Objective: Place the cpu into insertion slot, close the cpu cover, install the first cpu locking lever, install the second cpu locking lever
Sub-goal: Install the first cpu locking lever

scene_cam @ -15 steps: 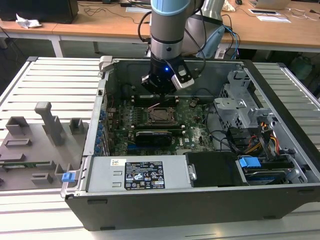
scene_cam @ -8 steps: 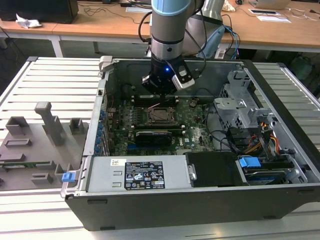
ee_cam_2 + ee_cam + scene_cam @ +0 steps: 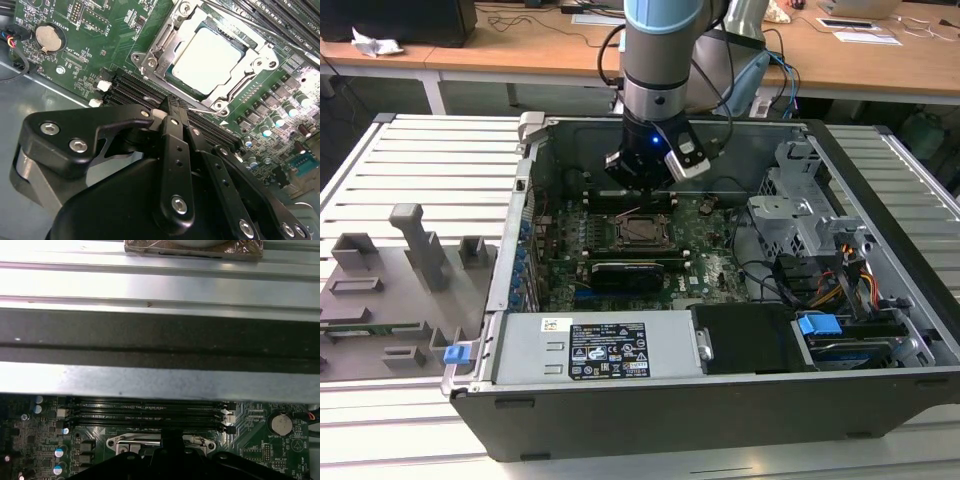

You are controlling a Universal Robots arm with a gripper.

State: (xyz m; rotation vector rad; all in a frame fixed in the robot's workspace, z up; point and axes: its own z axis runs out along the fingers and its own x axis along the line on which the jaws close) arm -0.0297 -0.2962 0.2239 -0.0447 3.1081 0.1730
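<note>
Hanging inside the open computer case, the arm holds the gripper low over the green motherboard, just above the insertion slot. In the second wrist view the cpu lies flat in the slot, its pale silver face showing through the window of the cpu cover. The cover is folded down flat over the chip, its frame lying on all four edges. The gripper has its fingers drawn together to a narrow tip, and that tip sits at the socket's edge nearest the long black memory slots. A thin bright lever rod runs along this same edge, just beside the fingertips; the fingers do not pinch it, and whether it is latched cannot be told. A round coin cell sits on the board well apart from the socket. In the first wrist view the gripper tip points at the cover's rim. In the exterior view the case stands on a slatted metal table, with grey fixture blocks at the exterior view's left.
</note>
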